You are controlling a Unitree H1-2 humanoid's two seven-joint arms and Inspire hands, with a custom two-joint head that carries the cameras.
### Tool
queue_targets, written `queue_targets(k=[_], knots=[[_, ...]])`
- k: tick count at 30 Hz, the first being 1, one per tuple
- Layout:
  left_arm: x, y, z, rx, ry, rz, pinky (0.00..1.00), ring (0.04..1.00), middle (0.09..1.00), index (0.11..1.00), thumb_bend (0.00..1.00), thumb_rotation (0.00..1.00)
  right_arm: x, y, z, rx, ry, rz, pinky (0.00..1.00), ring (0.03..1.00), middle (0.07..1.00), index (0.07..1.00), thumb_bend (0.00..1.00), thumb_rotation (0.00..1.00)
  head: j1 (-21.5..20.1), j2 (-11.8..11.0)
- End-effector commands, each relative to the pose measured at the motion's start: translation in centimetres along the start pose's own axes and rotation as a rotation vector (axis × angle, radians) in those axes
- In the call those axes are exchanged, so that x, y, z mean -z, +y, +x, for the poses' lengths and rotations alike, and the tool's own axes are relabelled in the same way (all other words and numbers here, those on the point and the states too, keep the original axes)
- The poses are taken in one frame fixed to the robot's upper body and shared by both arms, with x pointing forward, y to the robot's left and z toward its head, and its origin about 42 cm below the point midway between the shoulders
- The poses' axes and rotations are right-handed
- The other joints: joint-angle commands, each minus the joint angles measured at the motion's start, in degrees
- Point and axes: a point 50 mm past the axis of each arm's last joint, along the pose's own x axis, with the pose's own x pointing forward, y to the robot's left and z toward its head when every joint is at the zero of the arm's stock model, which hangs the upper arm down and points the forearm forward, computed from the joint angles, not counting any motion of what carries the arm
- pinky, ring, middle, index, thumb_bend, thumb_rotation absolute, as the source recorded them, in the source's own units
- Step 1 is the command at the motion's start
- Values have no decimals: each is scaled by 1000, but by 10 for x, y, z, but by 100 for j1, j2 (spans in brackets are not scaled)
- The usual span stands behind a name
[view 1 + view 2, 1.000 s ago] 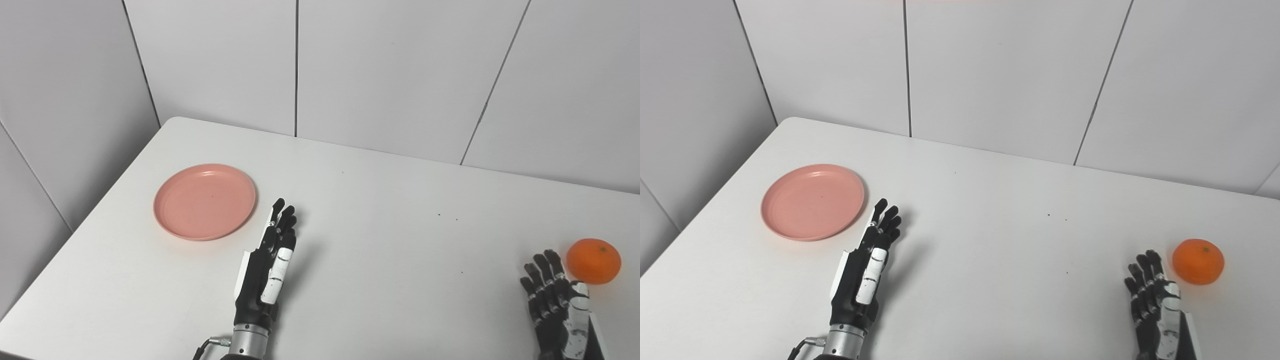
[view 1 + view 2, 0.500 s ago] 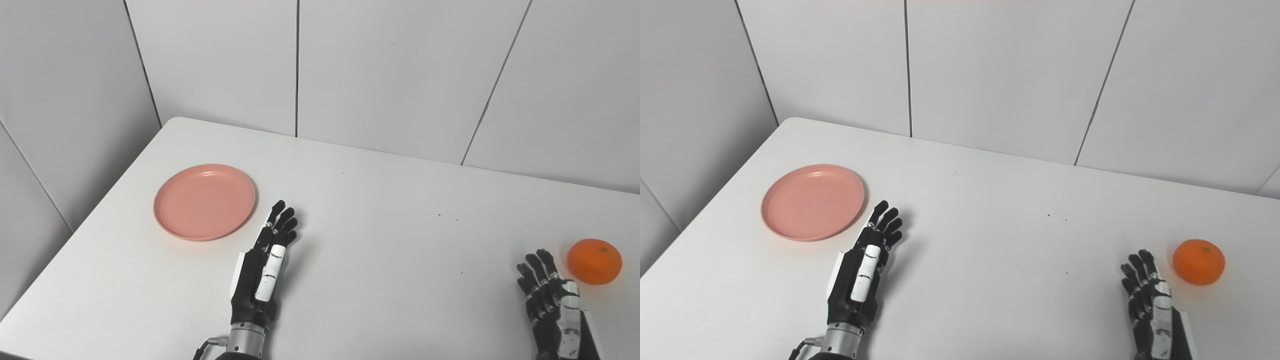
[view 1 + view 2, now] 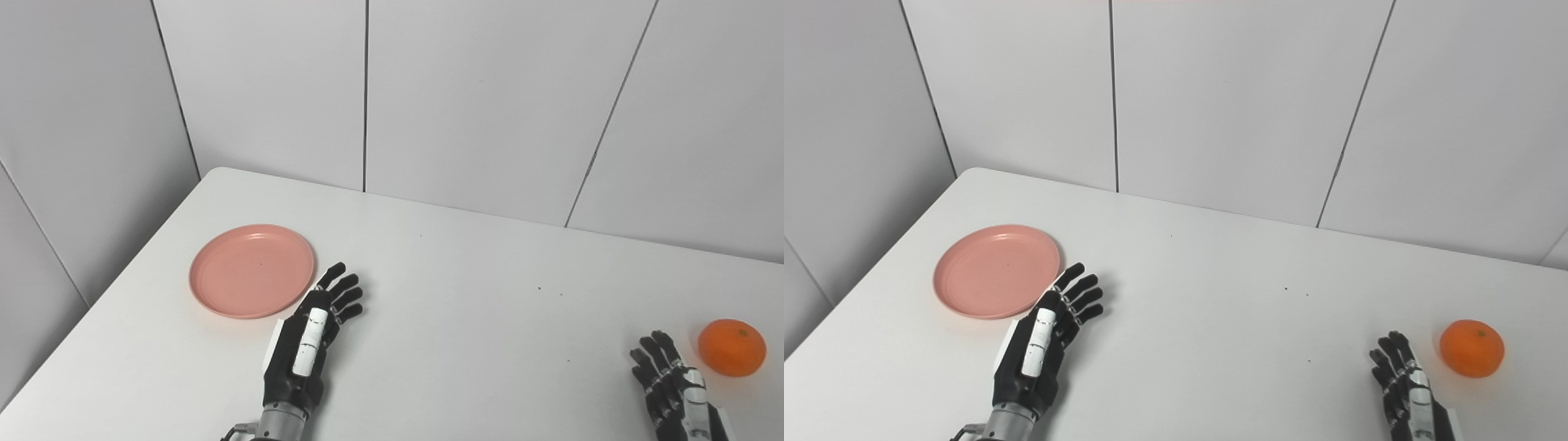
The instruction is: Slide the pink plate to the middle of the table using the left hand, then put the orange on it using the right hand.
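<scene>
pink plate (image 3: 252, 271) | just left of left robot hand (image 3: 306, 343), empty-fingered

White table (image 3: 465, 361) stands before grey wall panels (image 3: 478, 98).

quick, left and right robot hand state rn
Left robot hand: open, holding nothing, beside the pink plate.
Right robot hand: open, holding nothing, near the orange.
</scene>
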Motion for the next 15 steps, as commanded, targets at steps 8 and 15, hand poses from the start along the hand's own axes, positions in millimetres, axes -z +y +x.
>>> queue_targets(k=[8,15], knots=[[-55,-5,39,111,-165,36,767,795,803,779,947,804,44,14,-18,14,100,63,969,922,926,923,762,966,-27,-84],[-73,0,52,147,-223,50,752,793,799,782,924,788,44,15,-17,8,101,61,961,922,922,921,788,950,-18,-41]])
